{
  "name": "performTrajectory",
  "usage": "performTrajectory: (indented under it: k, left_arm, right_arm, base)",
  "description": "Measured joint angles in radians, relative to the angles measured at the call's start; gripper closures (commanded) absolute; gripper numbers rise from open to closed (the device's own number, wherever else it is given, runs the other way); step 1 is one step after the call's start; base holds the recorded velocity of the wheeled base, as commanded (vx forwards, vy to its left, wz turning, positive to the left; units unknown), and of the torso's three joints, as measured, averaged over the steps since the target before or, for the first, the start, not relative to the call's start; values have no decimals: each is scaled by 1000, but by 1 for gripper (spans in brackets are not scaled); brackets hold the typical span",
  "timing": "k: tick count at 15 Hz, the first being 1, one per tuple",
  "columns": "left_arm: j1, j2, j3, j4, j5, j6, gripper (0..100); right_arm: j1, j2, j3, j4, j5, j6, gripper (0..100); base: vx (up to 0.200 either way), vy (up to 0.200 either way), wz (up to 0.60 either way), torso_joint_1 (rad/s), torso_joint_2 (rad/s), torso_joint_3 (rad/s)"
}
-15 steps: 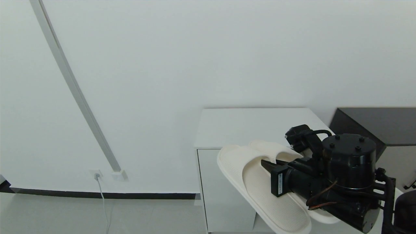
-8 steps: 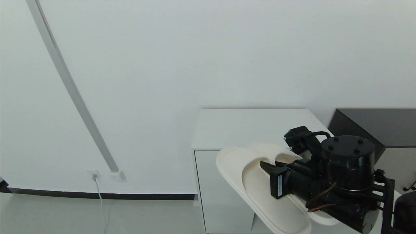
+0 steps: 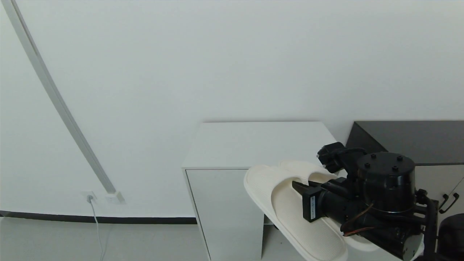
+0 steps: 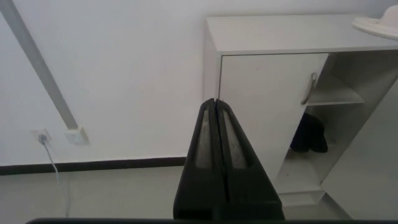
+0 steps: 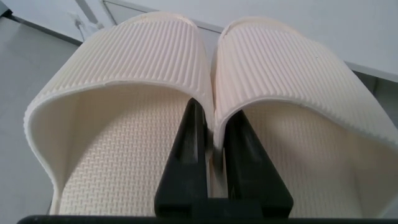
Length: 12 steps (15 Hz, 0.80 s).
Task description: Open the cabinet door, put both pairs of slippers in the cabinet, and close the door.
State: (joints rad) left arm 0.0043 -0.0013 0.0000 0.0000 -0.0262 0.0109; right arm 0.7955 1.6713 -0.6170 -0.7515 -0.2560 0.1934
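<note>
Right gripper (image 5: pixel 211 112) pinches both cream slippers (image 3: pixel 286 203) by their inner strap edges, at four o'clock of the white cabinet (image 3: pixel 253 145). Left gripper (image 4: pixel 215 109), pressed together, holds nothing. One slipper could slide from that thin hold, or a toe catch the open door (image 4: pixel 267 106).

Cabinet (image 3: pixel 253 145): white, flat-topped, standing against the wall. The left door (image 4: pixel 267 106) is shut, with a slim vertical handle (image 4: pixel 309 88) at its inner edge. The right half stands open, showing a shelf (image 4: pixel 333 93). A dark item (image 4: pixel 309 134) sits low inside and cannot be identified.

Slippers (image 3: pixel 286 206): one cream pair with ribbed straps and a textured footbed, side by side and touching. The pair is aloft in front of the open half, tilted with toes high and heels low. The right gripper (image 3: pixel 295 185) pinches the two inner strap edges together.
</note>
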Motion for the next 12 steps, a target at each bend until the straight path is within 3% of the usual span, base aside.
performTrajectory:
  k: [5, 12]
  left_arm:
    - [0, 0, 0, 0, 0, 0, 100]
    - [0, 0, 0, 0, -1, 0, 100]
  right_arm:
    - [0, 10, 0, 1, -1, 0, 100]
    - [-1, 11, 6, -2, -3, -13, 100]
  base:
    - [0, -200, 0, 3, 1, 5]
    - [0, 0, 0, 0, 0, 0]
